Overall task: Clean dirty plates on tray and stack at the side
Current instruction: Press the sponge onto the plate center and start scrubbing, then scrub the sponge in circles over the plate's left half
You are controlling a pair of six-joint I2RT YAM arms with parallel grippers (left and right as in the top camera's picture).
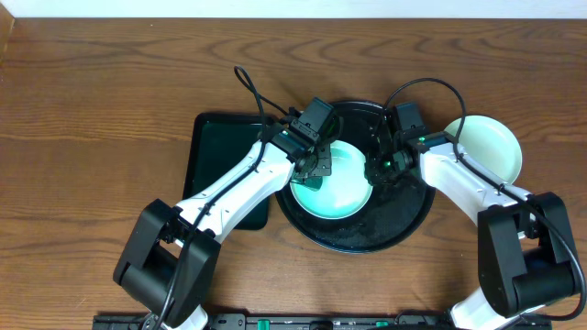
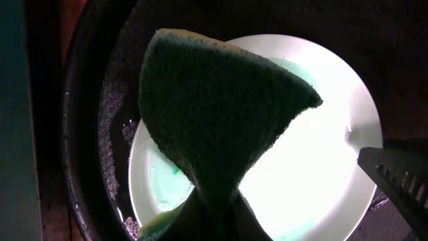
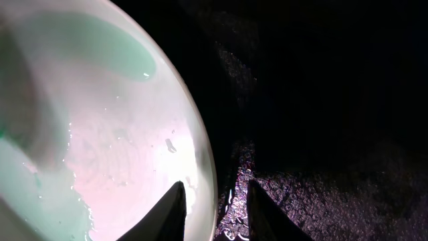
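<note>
1. The plate (image 1: 347,191) lay inside the black tray (image 1: 390,226), toward its left half. It was pale mint and wet, with green film across parts of its face.
2. The left tool (image 1: 312,170) was clenched on a dark green sponge (image 2: 214,114), which hung over the plate's left side. I could not tell whether the sponge was pressing on the glaze or just above it.
3. The right tool (image 3: 215,191) straddled the plate's right rim, one finger inside and one outside. It was closing on the rim to steady the plate.
4. I judged the step in hand to be the scrub. To do it well, the sponge would want to sit flat and press lightly. It would sweep from the middle out to the rim, overlapping, until no green showed.
5. The right tool would need to get a firm hold, because a glossy wet rim could slip or spin. If it did, the plate might skid across the wet tray floor.
6. The sponge strokes would best stop short of the right tool's finger, with that last patch left for after a regrip.
7. A second plate (image 1: 488,147) lay on the counter (image 1: 92,110) right of the tray and looked clean, so the stack probably belonged there. I saw only these two plates.
8. A rectangular green tray (image 1: 215,156) lay just left of the black one, under the left arm.
</note>
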